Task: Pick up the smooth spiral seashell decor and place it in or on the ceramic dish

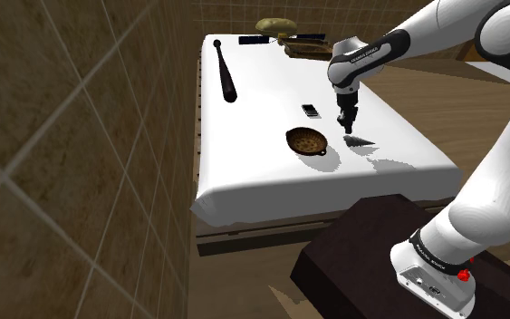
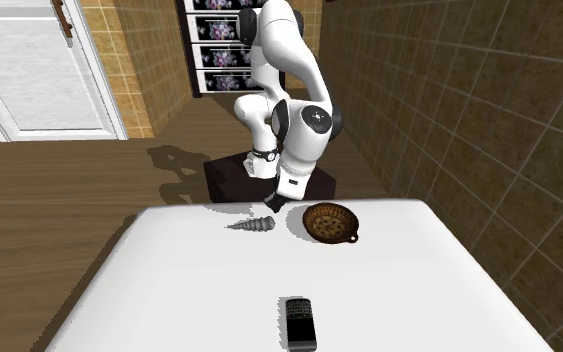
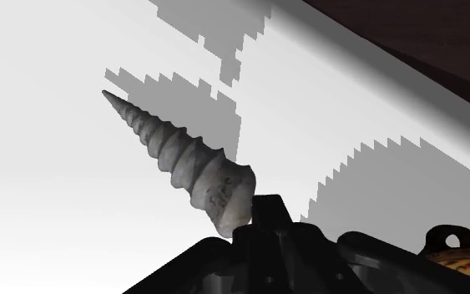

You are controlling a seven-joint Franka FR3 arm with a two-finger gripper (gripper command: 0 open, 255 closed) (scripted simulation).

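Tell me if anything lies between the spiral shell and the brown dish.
Nothing visible does. The grey spiral seashell lies beside the brown handled dish with only white surface between them; the black phone sits well off that line.

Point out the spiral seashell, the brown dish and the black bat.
spiral seashell (image 3: 183, 159): wrist view, on its middle whorls.
brown dish (image 2: 309, 222): second exterior view, on its rim.
black bat (image 1: 225, 71): shoulder view, midway along its shaft.

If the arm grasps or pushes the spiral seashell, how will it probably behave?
The seashell looks rigid, unlikely to bend. Lying on its side and tapering to a point, it would probably roll in a curve if nudged. Its taper might make it slip when squeezed.
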